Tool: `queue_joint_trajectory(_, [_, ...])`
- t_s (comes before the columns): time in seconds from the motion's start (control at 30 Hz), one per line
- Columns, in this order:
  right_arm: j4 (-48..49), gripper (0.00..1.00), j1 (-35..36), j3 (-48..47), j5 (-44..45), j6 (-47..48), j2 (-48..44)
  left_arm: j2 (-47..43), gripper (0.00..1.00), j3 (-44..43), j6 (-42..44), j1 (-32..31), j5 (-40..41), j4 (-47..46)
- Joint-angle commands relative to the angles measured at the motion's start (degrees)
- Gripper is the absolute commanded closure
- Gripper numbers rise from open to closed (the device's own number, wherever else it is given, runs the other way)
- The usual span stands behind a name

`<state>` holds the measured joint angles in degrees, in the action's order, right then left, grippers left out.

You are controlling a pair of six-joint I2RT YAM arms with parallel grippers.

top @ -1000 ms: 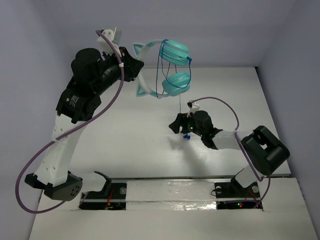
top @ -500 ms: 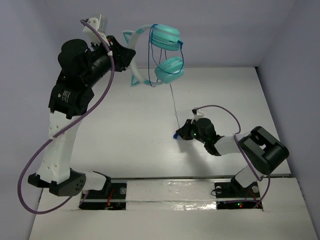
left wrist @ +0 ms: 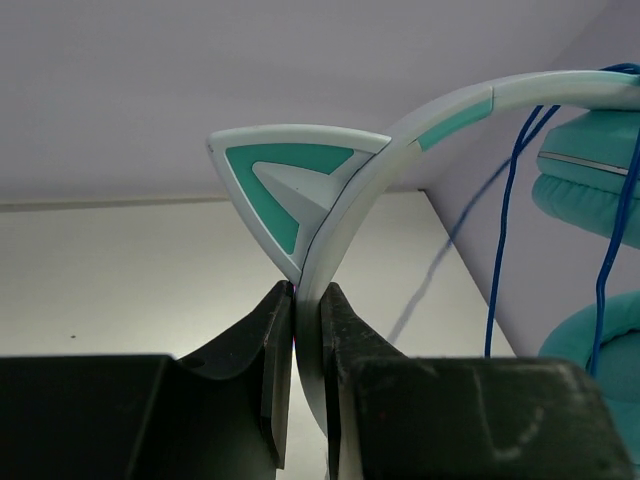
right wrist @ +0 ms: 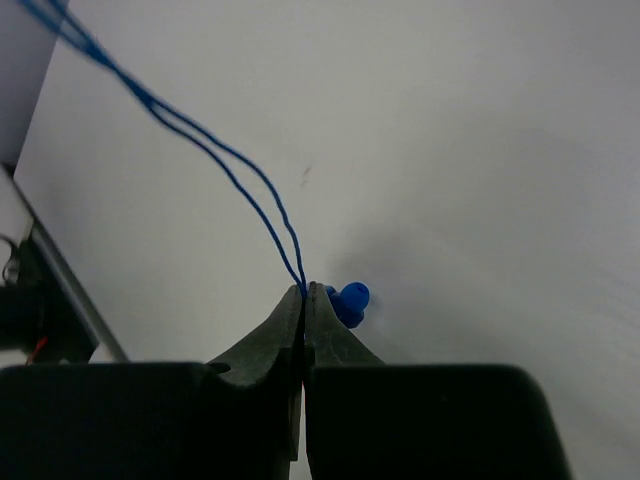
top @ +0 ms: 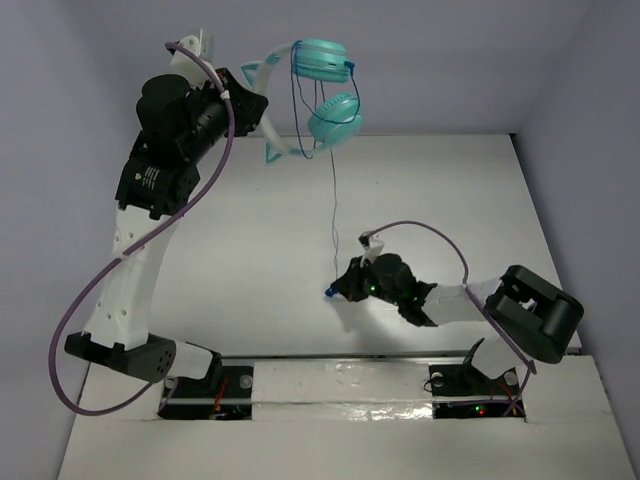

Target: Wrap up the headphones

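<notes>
High at the back left of the top view hang the teal headphones (top: 322,62). My left gripper (top: 252,100) is shut on their pale headband (left wrist: 352,190), just below a teal cat-ear fin (left wrist: 285,175). Loops of the dark-blue cord (left wrist: 497,250) lie over the two cups (left wrist: 590,180). One strand of the cord (top: 333,200) drops straight down to my right gripper (top: 338,289), low over the table. In the right wrist view that gripper (right wrist: 305,290) is shut on the cord (right wrist: 200,140), doubled here, right beside its blue plug (right wrist: 348,300).
Thick purple cables (top: 110,275) loop round both arms. Grey walls (top: 450,60) close the table at the back and sides. A metal rail (top: 340,375) with the arm bases runs along the near edge. The white tabletop (top: 240,260) lies under the hanging cord.
My left arm has carried the headphones back and to the left. My right gripper has shut on the cord by the plug and moved left and nearer, drawing the strand out.
</notes>
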<state>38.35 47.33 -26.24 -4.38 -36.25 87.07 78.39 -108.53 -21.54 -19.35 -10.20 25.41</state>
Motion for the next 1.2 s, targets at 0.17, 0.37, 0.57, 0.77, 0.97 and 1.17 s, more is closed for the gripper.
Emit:
queue_joint_trajectory(0.17, [-19.96,1.0,19.89,-1.97,15.35,-2.24,-15.04,5.19,1.0,-0.54,-2.63,3.89,15.01,-8.71])
queue_joint_trajectory(0.37, [-37.79,1.0,28.59,-9.95,22.3,-0.68,-23.78,6.78,1.0,7.71,-0.7,4.41,24.17,-12.39])
queue_joint_trajectory(0.57, [-55.91,1.0,32.91,-25.86,29.6,5.03,-22.38,5.81,1.0,18.25,0.01,4.41,29.53,-15.82])
queue_joint_trajectory(0.77, [-63.57,1.0,32.91,-36.67,33.21,10.4,-21.76,4.67,1.0,28.27,-1.75,2.92,31.11,-19.43])
queue_joint_trajectory(0.97, [-66.91,1.0,32.91,-43.8,35.14,15.58,-22.73,6.07,1.0,35.04,-3.6,-2.69,33.92,-22.33])
queue_joint_trajectory(1.17, [-68.14,1.0,32.91,-49.17,40.93,20.77,-23.61,7.04,1.0,39.97,-3.6,-8.76,36.21,-24.88])
